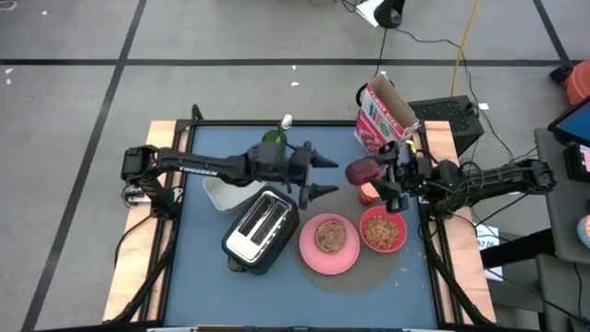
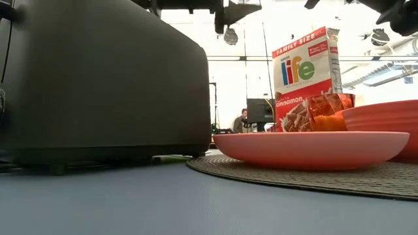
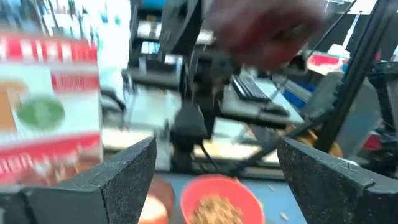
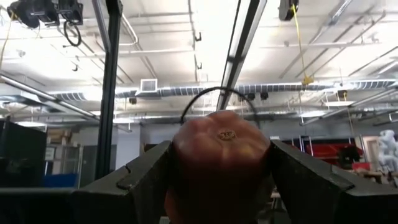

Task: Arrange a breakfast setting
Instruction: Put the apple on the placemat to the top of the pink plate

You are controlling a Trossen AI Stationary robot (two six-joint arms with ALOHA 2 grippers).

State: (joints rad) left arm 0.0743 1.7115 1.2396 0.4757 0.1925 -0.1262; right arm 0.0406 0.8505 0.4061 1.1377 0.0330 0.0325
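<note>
Right hand (image 1: 380,172) clamped the round dark red fruit (image 1: 362,171) aloft, above and beside the small red cereal-filled bowl (image 1: 383,230); left hand (image 1: 325,175) hovered open opposite; fruit handover underway, left hand presumably closing on it next.

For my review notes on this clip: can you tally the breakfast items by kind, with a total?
Plates: 1, pink plate
Bowls: 1, red bowl holding cereal
Bread: 1, browned bread on the plate
Fruit: 1, dark red fruit held in the right tool
Cereal boxes: 1, cereal box
Toasters: 1, toaster
Cups: 1, orange-red cup
Total: at least 7
</note>
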